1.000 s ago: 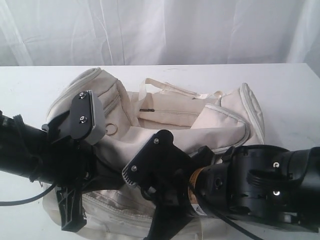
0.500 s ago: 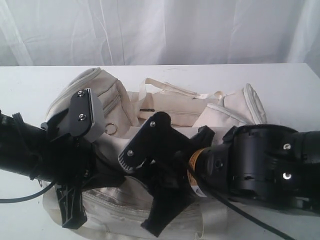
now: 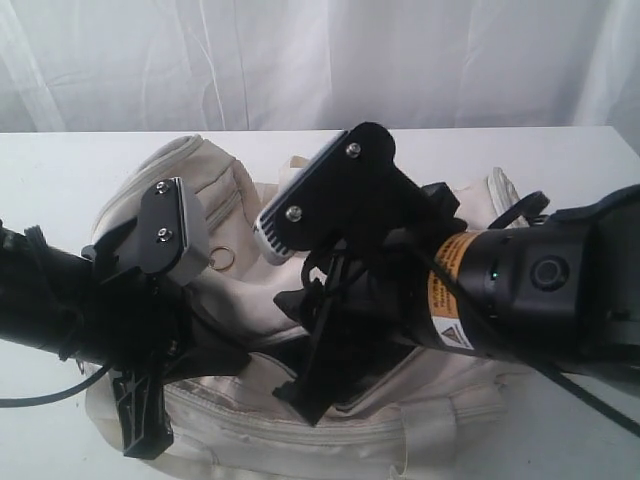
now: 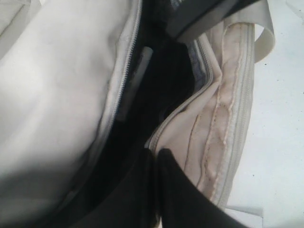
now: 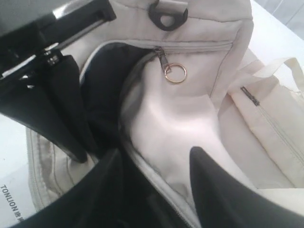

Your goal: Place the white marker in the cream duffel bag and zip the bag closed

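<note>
Left wrist view shows what looks like the marker (image 4: 137,78) lying inside the open bag (image 4: 57,95); its limp cloth will bunch, so with your left gripper (image 4: 156,154) pinching its lip and your right gripper (image 5: 154,152) apart and empty, take the ring pull (image 5: 175,73) at the left end.

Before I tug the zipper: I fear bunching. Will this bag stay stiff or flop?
Likely floppy: the bag sags and folds around its open mouth. Thin cloth looks light, so it may drag along. The small ring pull could slip.
</note>
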Robot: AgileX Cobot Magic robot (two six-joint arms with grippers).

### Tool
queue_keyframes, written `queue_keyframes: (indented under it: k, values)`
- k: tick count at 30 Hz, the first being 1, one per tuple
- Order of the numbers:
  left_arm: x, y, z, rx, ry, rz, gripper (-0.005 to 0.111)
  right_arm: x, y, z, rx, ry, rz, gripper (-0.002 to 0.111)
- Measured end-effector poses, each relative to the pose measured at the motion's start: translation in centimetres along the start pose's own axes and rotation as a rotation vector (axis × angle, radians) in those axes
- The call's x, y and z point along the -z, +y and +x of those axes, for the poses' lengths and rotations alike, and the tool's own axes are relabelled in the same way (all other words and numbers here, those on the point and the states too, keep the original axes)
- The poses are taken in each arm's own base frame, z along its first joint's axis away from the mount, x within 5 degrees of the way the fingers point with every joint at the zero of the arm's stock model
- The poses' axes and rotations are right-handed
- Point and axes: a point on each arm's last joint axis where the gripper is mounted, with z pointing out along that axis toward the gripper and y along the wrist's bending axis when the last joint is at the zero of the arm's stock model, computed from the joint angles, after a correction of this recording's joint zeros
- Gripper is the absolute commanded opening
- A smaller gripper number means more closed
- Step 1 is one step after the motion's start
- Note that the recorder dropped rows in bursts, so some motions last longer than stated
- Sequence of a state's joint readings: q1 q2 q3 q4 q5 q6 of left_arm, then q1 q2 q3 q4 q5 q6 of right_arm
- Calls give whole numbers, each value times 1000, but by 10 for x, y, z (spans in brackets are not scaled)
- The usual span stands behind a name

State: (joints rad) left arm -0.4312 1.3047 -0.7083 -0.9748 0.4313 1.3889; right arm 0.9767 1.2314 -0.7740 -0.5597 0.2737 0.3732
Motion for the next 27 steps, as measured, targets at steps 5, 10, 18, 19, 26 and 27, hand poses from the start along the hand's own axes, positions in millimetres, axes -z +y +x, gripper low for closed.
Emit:
queue_keyframes:
  k: [5,10,18,19,26,27]
  values:
    - [0,0,0,-5,3,0,0,5,1,-6,-7,-59,-15,43]
    - [7,-1,-5,-34,-17,-25,22,-2,2,-4,-8,-46,-24,41]
    - [31,5,-31,3,-121,-126,60,-5,4,-6,-30,-66,-39,38]
    - [31,5,-32,18,-124,-134,60,-5,4,-6,-32,-65,-39,38]
    - [48,20,-38,53,-194,-371,60,-4,4,-6,-36,-68,-40,38]
    - [50,23,-39,63,-206,-417,60,-4,4,-6,-36,-69,-41,38]
